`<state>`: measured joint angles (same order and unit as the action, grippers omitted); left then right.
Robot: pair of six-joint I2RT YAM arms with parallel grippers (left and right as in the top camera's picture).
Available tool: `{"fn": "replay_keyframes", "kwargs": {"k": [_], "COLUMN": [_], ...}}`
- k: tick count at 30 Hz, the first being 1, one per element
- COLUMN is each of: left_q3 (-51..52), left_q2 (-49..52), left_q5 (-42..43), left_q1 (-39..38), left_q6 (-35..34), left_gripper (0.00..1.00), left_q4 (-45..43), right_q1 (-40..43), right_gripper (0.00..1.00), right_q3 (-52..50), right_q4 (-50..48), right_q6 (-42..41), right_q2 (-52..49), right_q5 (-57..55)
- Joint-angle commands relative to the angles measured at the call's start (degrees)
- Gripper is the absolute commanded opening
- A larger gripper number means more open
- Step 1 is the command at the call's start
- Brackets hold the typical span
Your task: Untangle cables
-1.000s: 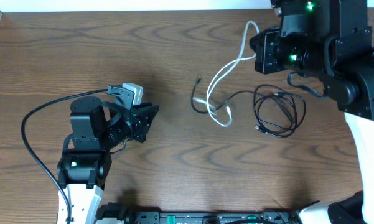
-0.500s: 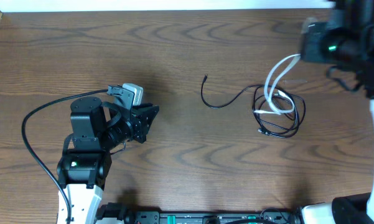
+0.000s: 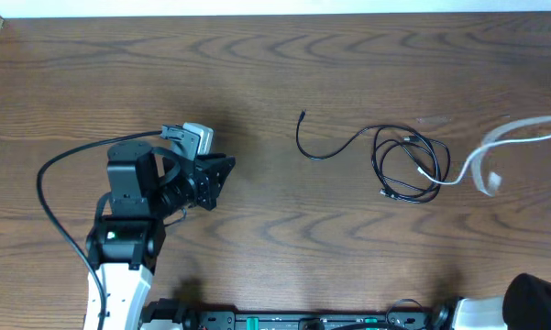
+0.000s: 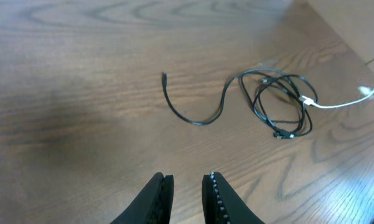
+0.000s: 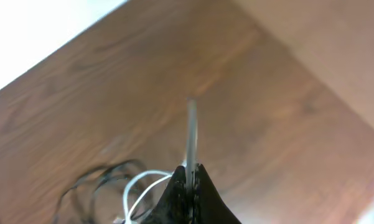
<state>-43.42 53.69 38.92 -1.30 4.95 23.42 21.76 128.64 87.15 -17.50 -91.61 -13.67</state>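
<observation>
The white cable (image 5: pixel 190 134) is being clamped between the shut fingers of the right gripper (image 5: pixel 190 177) toward the tabletop's (image 3: pixel 257 73) right edge. Its long axis is being run leftward to the black cable (image 3: pixel 319 157), coiled right of centre, which its far end is touching. The left gripper (image 4: pixel 185 186) is being held raised and slanted down left of centre, with its fingers slightly parted, empty and aimed at the coil.

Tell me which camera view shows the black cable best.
Overhead: the black cable shows whole, flat from above. Left wrist also shows all, at a slant. Right wrist shows only a blurred part.
</observation>
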Motion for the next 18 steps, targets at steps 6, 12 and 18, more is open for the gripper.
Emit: {"fn": "replay_keyframes", "kwargs": {"k": [6, 12, 18], "left_q3": [0.94, 0.94, 0.94], "left_q2": [5.73, 6.99, 6.91], "left_q5": [0.76, 0.79, 0.76], "left_q1": [-0.13, -0.13, -0.13], "left_q6": [1.70, 1.68, 1.70], "left_gripper": [0.21, 0.21, 0.21], "left_q4": [0.13, 0.07, -0.11], "right_q1": [21.42, 29.59, 34.42], "right_gripper": [0.01, 0.01, 0.01], "right_q3": [2.36, 2.34, 2.34], "right_q4": [0.39, -0.94, 2.14], "right_q6": [-7.23, -10.67, -14.45], "right_q2": [0.96, -1.53, -17.16], "right_q5": [-5.90, -0.52, 2.67]}}
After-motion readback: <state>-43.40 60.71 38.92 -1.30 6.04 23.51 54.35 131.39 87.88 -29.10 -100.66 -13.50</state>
